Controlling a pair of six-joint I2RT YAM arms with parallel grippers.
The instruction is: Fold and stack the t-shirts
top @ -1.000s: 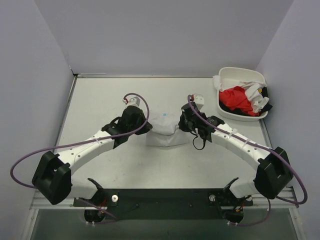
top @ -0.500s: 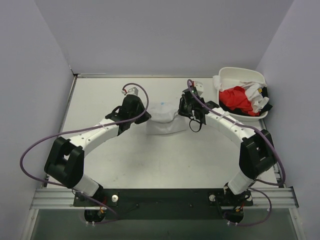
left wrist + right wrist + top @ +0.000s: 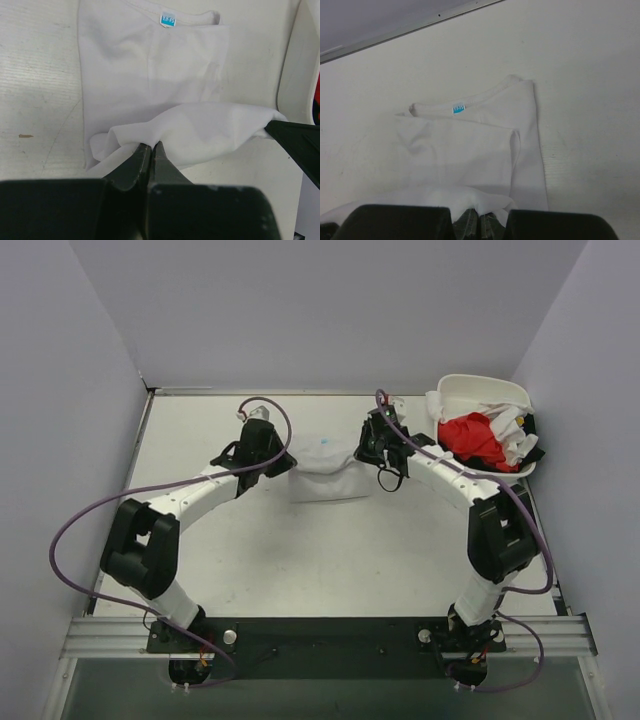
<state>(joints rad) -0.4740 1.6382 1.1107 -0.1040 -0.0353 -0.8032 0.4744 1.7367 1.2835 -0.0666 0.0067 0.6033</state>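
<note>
white t-shirt sits mid-bench toward the far side, between the two arms. it lies partly folded, neck end away from the bases, blue neck label facing up.

left hand: fingers pressed together, pinching a raised fold of the shirt's near edge. from the left wrist that fold runs across, lifted above the flat part of the shirt.

right hand: fingers also squeezed tight on white cloth at the bottom of its view, so it grips the same shirt. the flat body and label lie just beyond it.

from the top view the left hand is at the shirt's left edge and the right hand at its right edge.

bench is off-white. white plastic tub sits at the far right corner, well apart from the shirt. it holds a red t-shirt and crumpled white shirts. can't count them.
</note>
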